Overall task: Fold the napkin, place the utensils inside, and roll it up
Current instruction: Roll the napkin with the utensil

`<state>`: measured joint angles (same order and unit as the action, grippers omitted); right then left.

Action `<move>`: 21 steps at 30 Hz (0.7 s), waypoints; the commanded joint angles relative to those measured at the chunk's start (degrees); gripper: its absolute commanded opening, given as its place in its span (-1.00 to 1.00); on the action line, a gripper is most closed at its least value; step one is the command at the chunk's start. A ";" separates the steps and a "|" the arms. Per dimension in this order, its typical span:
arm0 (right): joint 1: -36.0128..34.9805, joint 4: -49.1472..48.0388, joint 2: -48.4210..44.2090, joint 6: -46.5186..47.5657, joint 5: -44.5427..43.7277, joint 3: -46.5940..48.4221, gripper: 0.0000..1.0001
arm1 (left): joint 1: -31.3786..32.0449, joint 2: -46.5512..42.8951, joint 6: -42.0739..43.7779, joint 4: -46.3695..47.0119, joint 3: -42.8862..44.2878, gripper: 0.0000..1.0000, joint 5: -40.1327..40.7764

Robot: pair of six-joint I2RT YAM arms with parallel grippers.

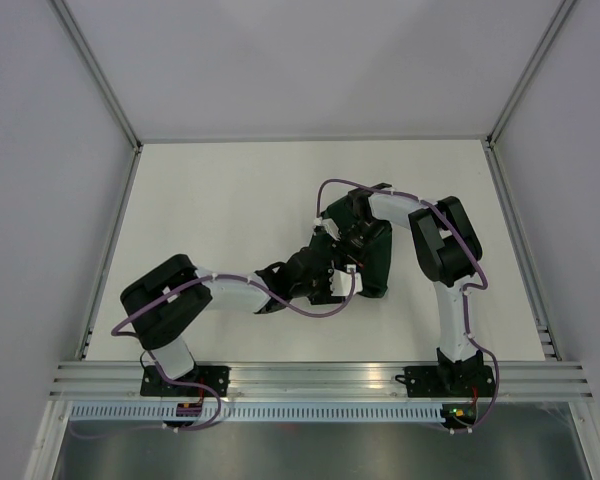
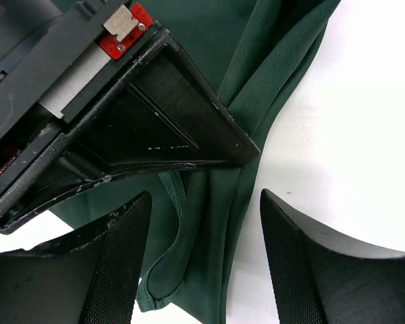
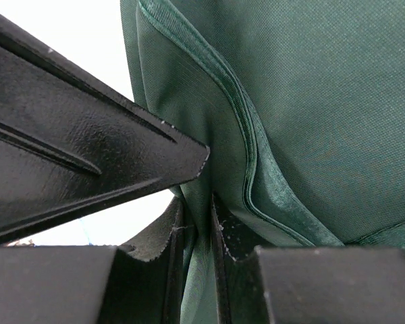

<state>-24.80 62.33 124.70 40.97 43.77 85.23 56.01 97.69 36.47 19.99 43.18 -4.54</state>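
The dark green napkin (image 1: 378,262) lies bunched under both grippers at the middle of the white table (image 1: 220,200). In the right wrist view my right gripper (image 3: 197,210) is shut on a fold of the napkin (image 3: 310,101). My left gripper (image 2: 204,202) is open, and its fingers (image 2: 121,256) straddle gathered folds and a hemmed corner of the napkin (image 2: 209,236) without touching them. The right gripper's black finger (image 2: 162,115) crosses just above the left gripper's fingers. From above, the left gripper (image 1: 325,283) and right gripper (image 1: 352,243) meet over the napkin. No utensils are in view.
Grey walls stand around the table on the left, back and right. An aluminium rail (image 1: 310,378) runs along the near edge with both arm bases on it. Purple cables (image 1: 325,190) loop along both arms.
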 commanded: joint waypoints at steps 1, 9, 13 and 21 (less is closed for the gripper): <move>0.71 -4.93 4.93 4.65 -11.42 -1.38 -0.71 | 0.51 1.80 3.26 1.64 0.59 0.41 -0.65; 0.98 -4.41 5.11 5.26 -11.42 -1.30 -0.70 | 0.51 4.70 3.96 -0.39 2.08 0.33 -1.27; 0.98 -4.32 5.28 5.35 -11.34 -1.21 -0.71 | 0.51 6.02 3.96 -1.97 3.75 0.19 -1.88; 1.33 -3.88 5.29 5.43 -11.42 -0.24 -0.71 | 0.51 8.31 3.35 -9.60 7.53 -0.30 -4.34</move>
<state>-23.75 65.21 125.71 41.41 43.66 85.73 56.40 103.50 38.13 16.27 48.86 -6.83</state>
